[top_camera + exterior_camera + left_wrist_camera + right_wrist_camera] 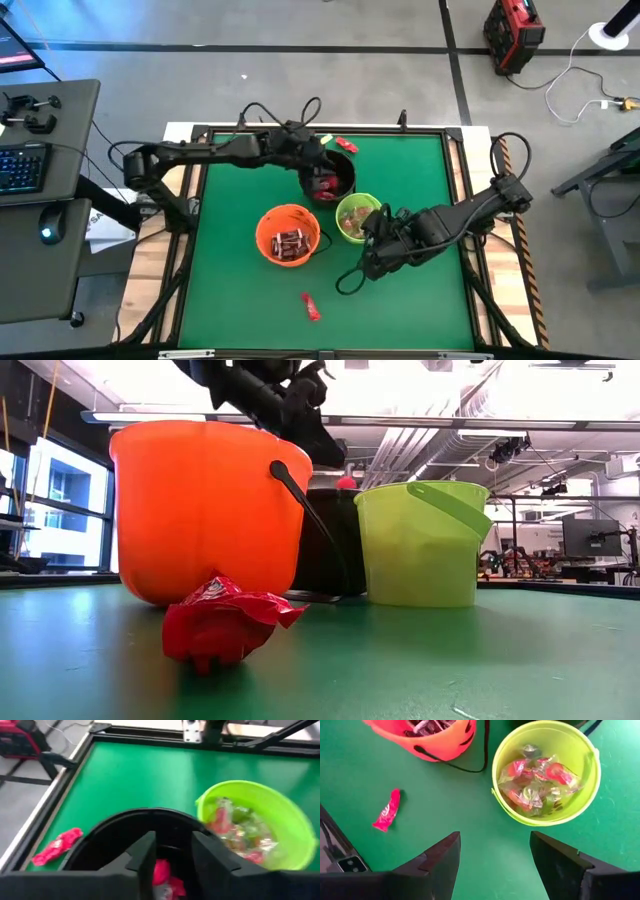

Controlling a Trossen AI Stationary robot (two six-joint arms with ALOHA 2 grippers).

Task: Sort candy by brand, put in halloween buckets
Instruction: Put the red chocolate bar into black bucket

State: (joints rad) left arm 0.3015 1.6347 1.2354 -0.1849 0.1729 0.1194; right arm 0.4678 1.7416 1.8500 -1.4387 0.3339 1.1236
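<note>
L pincer [172, 865] over black bucket [120, 832], red candy [161, 871] betw fingers.

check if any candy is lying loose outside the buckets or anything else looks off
Two red candies are loose on the mat: one in front of the orange bucket, another behind the black bucket. All three buckets, including the lime green one, stand upright; nothing looks spilled or damaged.

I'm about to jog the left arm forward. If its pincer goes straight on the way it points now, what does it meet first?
Probably the red wrapped candy inside the round black plastic bucket. The left pincer hangs open just above the bucket's mouth, pointing down into it, though depth is hard to judge.
</note>
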